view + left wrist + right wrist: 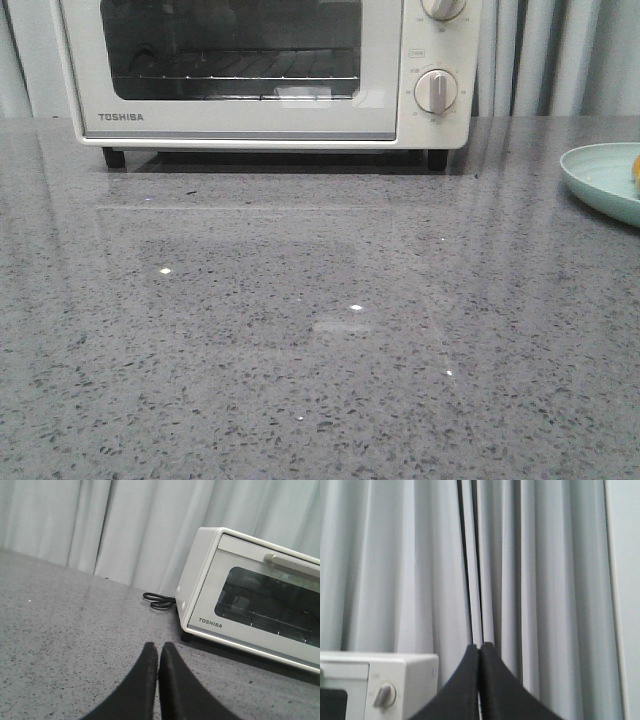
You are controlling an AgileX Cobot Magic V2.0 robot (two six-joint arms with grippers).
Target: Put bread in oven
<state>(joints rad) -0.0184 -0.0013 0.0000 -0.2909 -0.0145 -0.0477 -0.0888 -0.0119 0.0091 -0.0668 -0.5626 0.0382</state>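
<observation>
The cream-white Toshiba oven (260, 70) stands at the back of the grey counter with its glass door closed and the wire rack (235, 75) visible inside. It also shows in the left wrist view (250, 610) and, by its knob corner, in the right wrist view (380, 687). A sliver of the golden-orange bread (636, 172) shows at the right edge of the front view, on a pale green plate (600, 175). My left gripper (158, 647) is shut and empty above the counter, left of the oven. My right gripper (480, 646) is shut and empty, facing the curtain. Neither gripper shows in the front view.
A black power cord (159, 600) lies coiled on the counter behind the oven's left side. Grey curtains (520, 570) hang behind the counter. The oven has round knobs (436, 90) on its right side and a door handle (292, 565) along the top.
</observation>
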